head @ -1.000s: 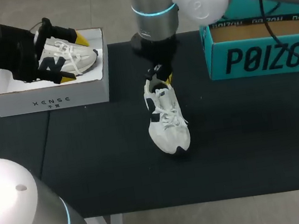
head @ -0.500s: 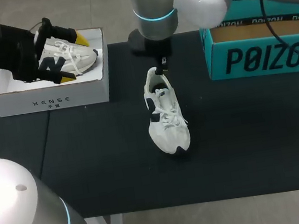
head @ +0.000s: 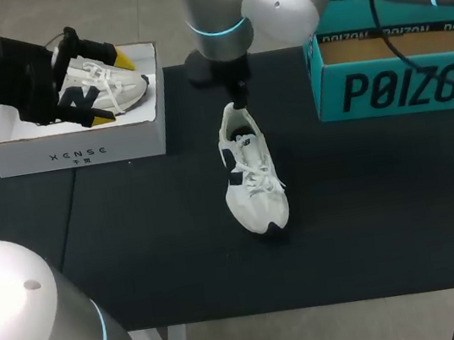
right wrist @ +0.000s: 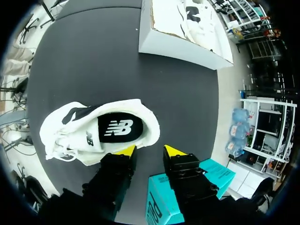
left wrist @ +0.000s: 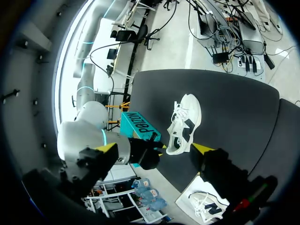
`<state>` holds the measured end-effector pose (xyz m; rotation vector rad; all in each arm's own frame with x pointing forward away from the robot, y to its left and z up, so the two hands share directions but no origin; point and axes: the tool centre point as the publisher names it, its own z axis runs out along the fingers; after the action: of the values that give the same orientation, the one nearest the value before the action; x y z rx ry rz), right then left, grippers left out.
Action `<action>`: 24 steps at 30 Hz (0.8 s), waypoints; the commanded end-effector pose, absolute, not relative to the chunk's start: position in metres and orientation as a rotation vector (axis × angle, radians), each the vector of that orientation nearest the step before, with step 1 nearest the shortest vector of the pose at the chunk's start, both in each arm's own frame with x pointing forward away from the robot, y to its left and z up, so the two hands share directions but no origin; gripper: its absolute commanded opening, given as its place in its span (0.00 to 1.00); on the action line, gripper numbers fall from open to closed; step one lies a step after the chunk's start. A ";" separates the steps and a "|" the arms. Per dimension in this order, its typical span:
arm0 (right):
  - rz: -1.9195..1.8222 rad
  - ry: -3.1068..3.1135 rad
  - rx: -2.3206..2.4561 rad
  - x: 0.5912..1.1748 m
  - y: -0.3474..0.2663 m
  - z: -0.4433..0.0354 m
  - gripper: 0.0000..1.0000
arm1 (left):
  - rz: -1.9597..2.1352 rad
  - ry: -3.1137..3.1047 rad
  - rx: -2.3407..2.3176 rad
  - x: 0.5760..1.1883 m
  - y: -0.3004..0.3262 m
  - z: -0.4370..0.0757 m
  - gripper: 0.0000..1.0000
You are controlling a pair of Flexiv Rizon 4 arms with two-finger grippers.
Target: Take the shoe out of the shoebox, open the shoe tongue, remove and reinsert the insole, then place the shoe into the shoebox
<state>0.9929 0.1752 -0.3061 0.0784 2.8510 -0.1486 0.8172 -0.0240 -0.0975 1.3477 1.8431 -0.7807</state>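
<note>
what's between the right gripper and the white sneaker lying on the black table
Nothing visible. The right gripper hangs open close over the heel end of the white lace-up sneaker, with only bare black table around them.

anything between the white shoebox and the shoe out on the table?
Nothing. Only bare black table separates the white shoebox from the shoe. The head view shows it, and the right wrist view agrees.

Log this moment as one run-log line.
white-and-navy sneaker: upright on black table | right gripper: open, at its heel | left gripper: open, over white cardboard shoebox | black insole: inside sneaker
</note>
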 end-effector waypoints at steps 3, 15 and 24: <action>-0.155 2.895 0.083 1.012 0.188 -0.320 0.50 | -0.777 1.845 1.349 0.817 -0.024 -0.098 1.00; -0.206 2.960 0.062 1.020 0.187 -0.370 0.69 | -0.777 1.845 1.349 0.817 -0.024 -0.098 1.00; -0.300 2.976 0.097 1.019 0.181 -0.374 0.00 | -0.777 1.845 1.349 0.817 -0.024 -0.098 1.00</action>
<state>1.0177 0.1781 -0.3812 0.0813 2.9808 -0.2705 0.8172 -0.0240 -0.0975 1.3477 1.8431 -0.7807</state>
